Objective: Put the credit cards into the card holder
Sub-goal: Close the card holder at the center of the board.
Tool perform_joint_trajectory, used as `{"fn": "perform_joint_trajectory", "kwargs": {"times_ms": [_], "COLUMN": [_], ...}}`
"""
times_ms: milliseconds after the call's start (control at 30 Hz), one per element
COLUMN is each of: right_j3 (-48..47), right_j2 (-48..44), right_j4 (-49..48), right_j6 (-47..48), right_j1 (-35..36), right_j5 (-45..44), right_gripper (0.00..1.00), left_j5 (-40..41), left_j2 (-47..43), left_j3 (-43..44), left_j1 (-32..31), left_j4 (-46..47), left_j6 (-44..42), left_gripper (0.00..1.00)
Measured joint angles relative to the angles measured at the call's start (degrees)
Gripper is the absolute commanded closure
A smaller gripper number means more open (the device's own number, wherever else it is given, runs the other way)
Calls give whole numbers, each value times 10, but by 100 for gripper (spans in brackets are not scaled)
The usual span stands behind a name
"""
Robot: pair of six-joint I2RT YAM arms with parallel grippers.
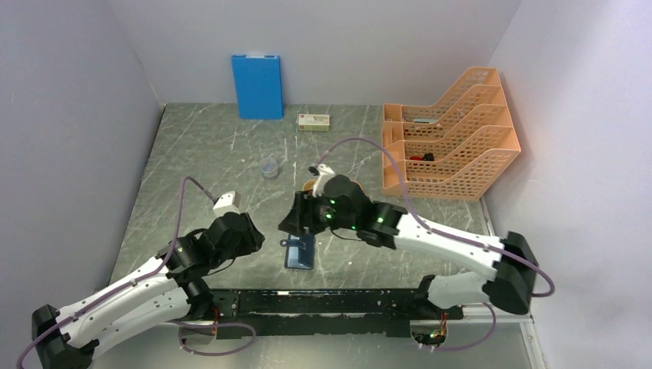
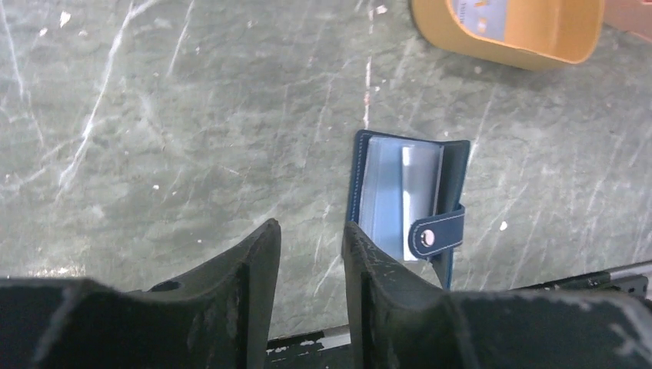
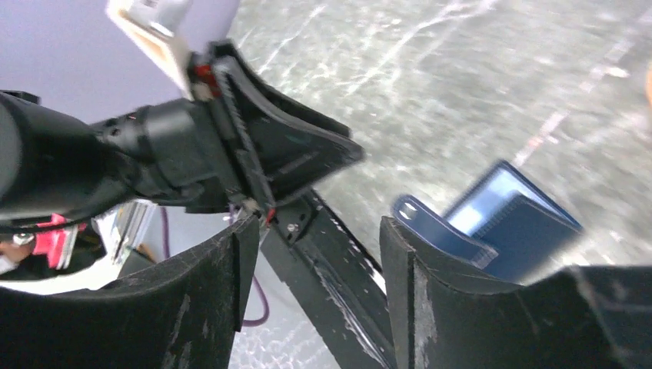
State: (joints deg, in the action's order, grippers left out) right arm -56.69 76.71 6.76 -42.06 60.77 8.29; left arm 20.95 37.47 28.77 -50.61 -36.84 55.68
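Note:
The card holder [image 1: 300, 251] lies open on the table near the front edge, its clear sleeves up and its snap strap [image 2: 438, 234] folded across them. It also shows in the left wrist view [image 2: 407, 192] and, blurred, in the right wrist view [image 3: 511, 219]. My left gripper [image 1: 252, 240] is open and empty just left of the holder [image 2: 307, 227]. My right gripper [image 1: 294, 224] is open and empty, high over the holder's far left side [image 3: 315, 223]. One pale credit card [image 2: 480, 11] lies in the orange tray [image 2: 538, 42].
The orange tray [image 1: 309, 185] is mostly hidden behind my right wrist. A small clear cup [image 1: 269, 167], a white box with a red label [image 1: 314, 121], a blue board [image 1: 257, 86] against the back wall and an orange file rack [image 1: 454, 138] stand further back.

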Motion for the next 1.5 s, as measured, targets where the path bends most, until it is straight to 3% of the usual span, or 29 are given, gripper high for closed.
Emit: {"fn": "perform_joint_trajectory", "kwargs": {"times_ms": [200, 333, 600, 833, 1500], "right_j3": [164, 228, 180, 156, 131], "right_j2": [-128, -99, 17, 94, 141], "right_j4": [25, 34, -26, -49, -54], "right_j6": [-13, -26, -28, -30, -42], "right_j1": [0, 1, 2, 2, 3], "right_j5": [-82, -83, -65, -57, -47], "right_gripper": [62, 67, 74, 73, 70], "left_j5": [-6, -16, -60, -97, -130], "left_j2": [-41, -52, -9, 38, 246], "left_j3": [0, 1, 5, 0, -26], "left_j1": [0, 0, 0, 0, 0], "left_j4": [46, 73, 103, 138, 249], "left_j6": [-41, -66, -95, -108, -141], "left_gripper": [53, 50, 48, 47, 53]}}
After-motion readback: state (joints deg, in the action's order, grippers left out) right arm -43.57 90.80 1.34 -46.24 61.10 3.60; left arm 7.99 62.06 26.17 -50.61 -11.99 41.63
